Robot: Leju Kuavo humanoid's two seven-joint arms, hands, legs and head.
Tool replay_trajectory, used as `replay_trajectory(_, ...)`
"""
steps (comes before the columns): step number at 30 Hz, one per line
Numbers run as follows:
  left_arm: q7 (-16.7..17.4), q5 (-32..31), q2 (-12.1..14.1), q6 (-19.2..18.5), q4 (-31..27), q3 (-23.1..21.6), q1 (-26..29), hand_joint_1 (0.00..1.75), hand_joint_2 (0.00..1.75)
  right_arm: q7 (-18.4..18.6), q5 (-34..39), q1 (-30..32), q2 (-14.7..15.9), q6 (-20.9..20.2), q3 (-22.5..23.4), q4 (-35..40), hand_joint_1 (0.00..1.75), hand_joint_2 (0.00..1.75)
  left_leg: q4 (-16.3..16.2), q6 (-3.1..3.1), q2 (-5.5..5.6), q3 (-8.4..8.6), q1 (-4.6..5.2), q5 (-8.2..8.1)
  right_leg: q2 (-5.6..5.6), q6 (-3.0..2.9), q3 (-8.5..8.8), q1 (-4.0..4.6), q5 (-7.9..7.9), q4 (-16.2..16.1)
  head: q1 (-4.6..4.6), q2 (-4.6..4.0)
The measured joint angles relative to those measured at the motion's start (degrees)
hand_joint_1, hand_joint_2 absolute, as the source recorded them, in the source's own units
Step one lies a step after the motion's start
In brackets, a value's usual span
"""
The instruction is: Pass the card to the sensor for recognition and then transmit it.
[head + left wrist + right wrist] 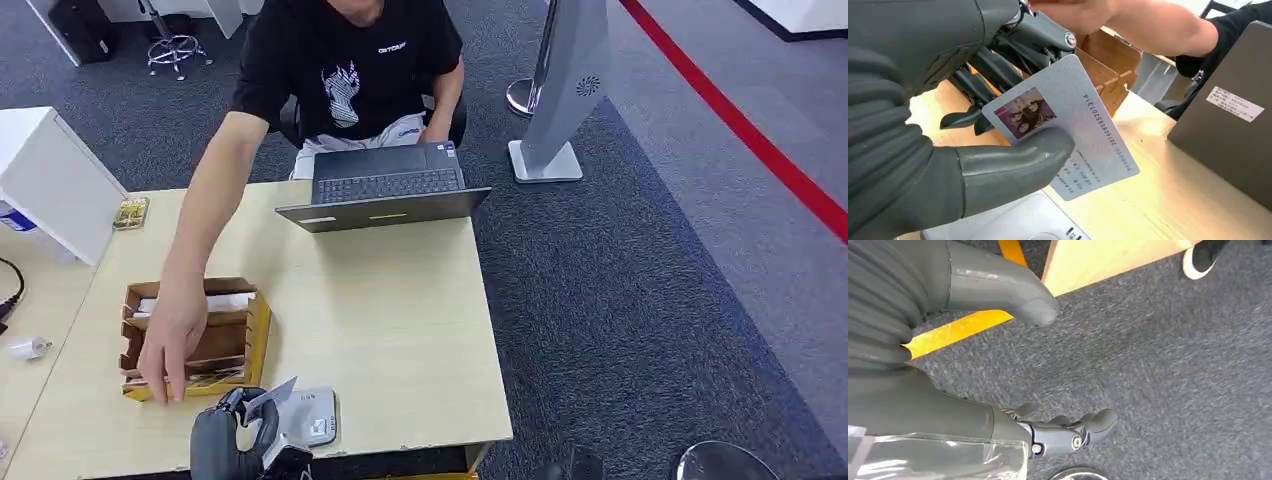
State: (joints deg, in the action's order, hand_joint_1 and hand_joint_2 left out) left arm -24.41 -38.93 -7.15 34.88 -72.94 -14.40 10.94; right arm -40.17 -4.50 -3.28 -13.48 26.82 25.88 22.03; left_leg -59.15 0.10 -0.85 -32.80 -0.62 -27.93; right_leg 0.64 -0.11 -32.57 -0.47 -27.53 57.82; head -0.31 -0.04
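The left robot hand [948, 150] pinches the ID card [1068, 127] between thumb and fingers, holding it tilted just above the grey card reader [312, 418] at the surface's [400, 330] near edge. A person's hand [172, 335] rests on the wooden card organizer [225, 335] beside it. The right robot hand [998, 365] hangs over the carpet, apparently holding nothing, fingers loosely apart.

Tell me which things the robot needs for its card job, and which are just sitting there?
For the job:
- card, held by the left robot hand
- white sensor on the table, right under the card

Just sitting there:
- laptop
- wooden card box, with a person's hand on it
- small white plug
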Motion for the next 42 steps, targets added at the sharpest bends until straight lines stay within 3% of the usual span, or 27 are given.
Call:
replay_trajectory(25, 0.70, -1.90, 0.46, -0.87, 3.04, -0.02, -0.30, 1.75, 1.75, -0.02, -1.51, -0.26, -0.85, -0.33, -0.96, 0.55, 0.00, 1.75, 0.00, 0.00, 0.00, 0.00, 0.00, 0.00, 0.00, 0.00, 0.00, 0.00, 0.00, 0.00, -0.02, 0.00)
replay_trajectory(28, 1.13, -5.00, 0.65, -0.09, 2.45, -0.13, -0.44, 1.75, 1.75, -0.02, -1.51, -0.69, -0.85, -1.59, -0.96, -0.19, 0.00, 1.75, 0.00, 0.00, 0.00, 0.01, 0.00, 0.00, 0.00, 0.00, -0.01, 0.00, 0.00, 0.00, -0.02, 0.00)
replay_trajectory(32, 4.20, -12.34, 1.97, -0.09, -3.90, -0.11, -1.03, 1.75, 1.75, -0.02, -1.57, -1.50, -0.85, -2.56, -1.20, -1.47, 0.00, 1.75, 0.00, -0.01, 0.01, 0.00, -0.02, 0.03, 0.00, -0.01, -0.01, 0.02, 0.01, 0.00, 0.00, 0.00)
replay_trajectory(37, 6.80, -23.94, 5.66, -0.33, -13.73, 2.10, -4.26, 1.75, 1.75, -0.02, -0.70, -1.98, -1.60, -2.19, -1.16, -1.88, 0.00, 1.75, 0.00, -0.14, 0.05, 0.00, -0.07, 0.13, 0.02, -0.08, 0.00, 0.08, 0.05, 0.05, 0.00, 0.00)
replay_trajectory(42, 8.42, -28.83, 9.97, 0.20, -16.72, 6.39, -8.43, 1.75, 1.75, -0.02, -2.06, -2.67, -1.82, -2.65, -1.18, -2.67, 0.00, 1.75, 0.02, -0.19, 0.06, 0.01, -0.09, 0.18, 0.02, -0.09, -0.01, 0.10, 0.06, 0.09, 0.02, 0.00)
